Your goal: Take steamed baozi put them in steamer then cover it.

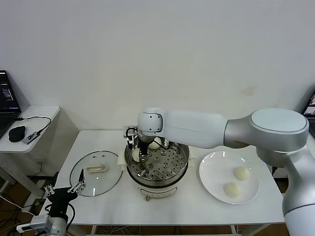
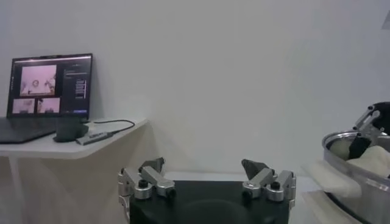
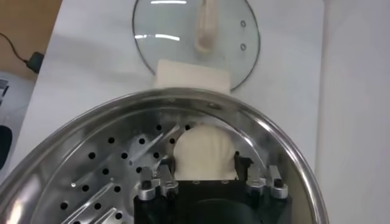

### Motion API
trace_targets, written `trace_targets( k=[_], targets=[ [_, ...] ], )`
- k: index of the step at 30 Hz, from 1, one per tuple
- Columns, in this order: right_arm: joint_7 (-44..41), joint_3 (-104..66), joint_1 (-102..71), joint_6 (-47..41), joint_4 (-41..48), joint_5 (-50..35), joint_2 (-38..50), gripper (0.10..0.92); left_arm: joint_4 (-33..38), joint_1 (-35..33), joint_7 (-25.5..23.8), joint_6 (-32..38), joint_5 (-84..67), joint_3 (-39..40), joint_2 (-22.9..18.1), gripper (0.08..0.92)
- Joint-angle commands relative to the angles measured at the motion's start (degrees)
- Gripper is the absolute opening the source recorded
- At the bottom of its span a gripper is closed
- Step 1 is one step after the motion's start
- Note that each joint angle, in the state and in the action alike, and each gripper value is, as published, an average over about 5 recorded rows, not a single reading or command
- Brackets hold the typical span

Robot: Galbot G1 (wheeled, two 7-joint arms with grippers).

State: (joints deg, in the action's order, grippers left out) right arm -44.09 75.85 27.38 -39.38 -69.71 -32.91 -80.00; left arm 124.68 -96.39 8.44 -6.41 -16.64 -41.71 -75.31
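The steamer (image 1: 182, 162) stands at the table's middle, its perforated tray (image 3: 103, 176) bare in places. My right gripper (image 1: 140, 156) reaches down inside it at its left side. Its fingers lie against both sides of a cream-white baozi (image 3: 204, 149) that rests on the tray by the wall. A second baozi (image 1: 154, 144) sits at the back of the tray. Two more baozi (image 1: 241, 172) (image 1: 232, 190) lie on the white plate (image 1: 211, 169) to the right. The glass cover (image 1: 96, 173) lies flat on the table left of the steamer. My left gripper (image 1: 63, 188) hangs open off the table's front left corner.
A side desk (image 1: 34, 115) at far left carries a laptop (image 2: 49, 85), a mouse and a cable. The right arm's forearm (image 1: 197, 129) spans the back of the table above the steamer. A white wall stands behind.
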Motion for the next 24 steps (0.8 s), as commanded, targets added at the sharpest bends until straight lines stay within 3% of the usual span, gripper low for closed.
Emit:
trace_targets(
  k=[1, 8, 15, 24],
  targets=[
    [-2.9, 0.0, 2.0, -0.2, -2.0, 0.3, 2.3, 0.663, -0.1, 0.0, 0.0, -0.1, 0.0, 0.2, 0.1, 0.823],
    [-9.2, -0.2, 9.8, 5.2, -8.0, 2.6, 9.8, 0.814, 0.1, 0.0, -0.1, -0.1, 0.1, 0.2, 0.2, 0.823],
    [-18.3, 2.0, 16.7, 16.9, -16.6, 8.1, 24.2, 0.823, 0.6, 0.3, 0.0, -0.4, 0.3, 1.3, 0.3, 0.823],
    [-21.2, 2.9, 16.4, 22.6, -28.5, 16.9, 47.8, 0.823, 0.5, 0.1, -0.1, -0.5, 1.0, 2.8, 0.5, 0.823]
  ],
)
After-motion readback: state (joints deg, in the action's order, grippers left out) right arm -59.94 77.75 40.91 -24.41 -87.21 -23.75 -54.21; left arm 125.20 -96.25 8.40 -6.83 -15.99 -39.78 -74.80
